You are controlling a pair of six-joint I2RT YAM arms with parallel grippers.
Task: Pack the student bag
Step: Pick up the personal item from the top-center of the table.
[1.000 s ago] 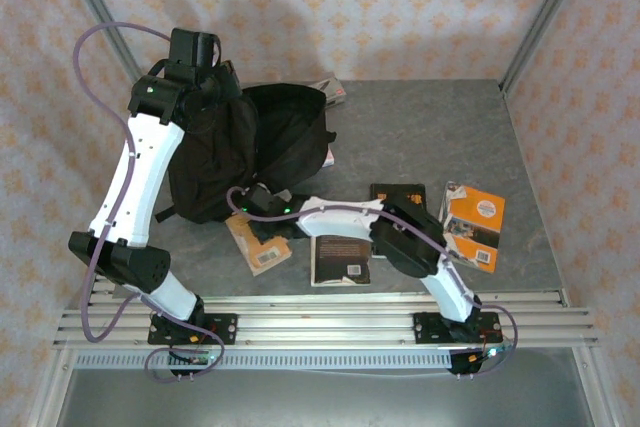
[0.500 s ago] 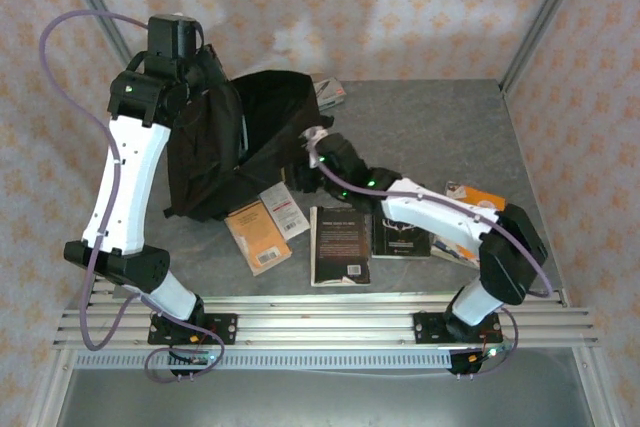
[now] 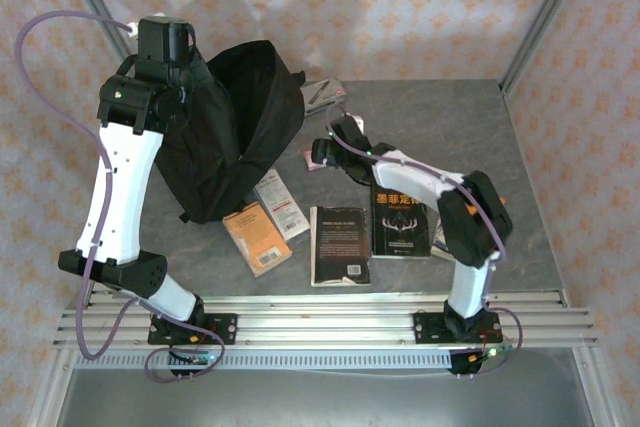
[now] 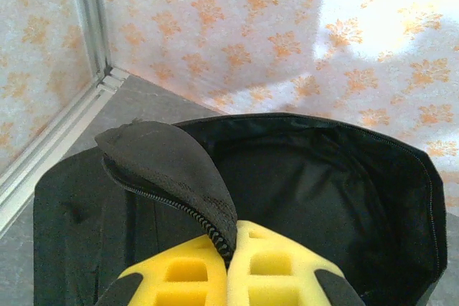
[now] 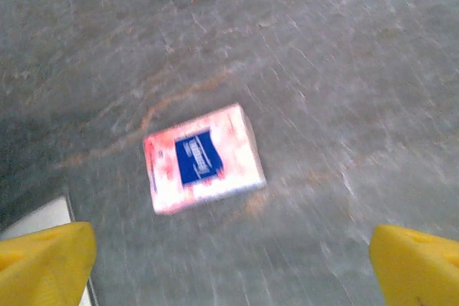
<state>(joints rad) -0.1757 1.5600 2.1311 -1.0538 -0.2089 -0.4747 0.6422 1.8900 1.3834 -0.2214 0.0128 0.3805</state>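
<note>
From above, the student bag (image 3: 240, 122) stands propped up at the far left of the table (image 3: 450, 127), close to the left wall. Open grey surface lies to its right and behind. The left claw (image 3: 185, 67) grips its top edge. The right claw (image 3: 326, 153) hangs just over a small pink packet (image 3: 313, 159), and books (image 3: 340, 244) are spread along the near edge.

At the left wrist, the left claw (image 4: 229, 249) has its yellow fingers (image 4: 179, 277) pressed together on the zip flap of the student bag (image 4: 323, 191). The open mouth shows black lining.

At the right wrist, the right claw (image 5: 229, 263) has its fingers (image 5: 43, 263) wide apart, holding nothing, above the blurred packet (image 5: 204, 159) lying on bare table (image 5: 344, 69).
</note>
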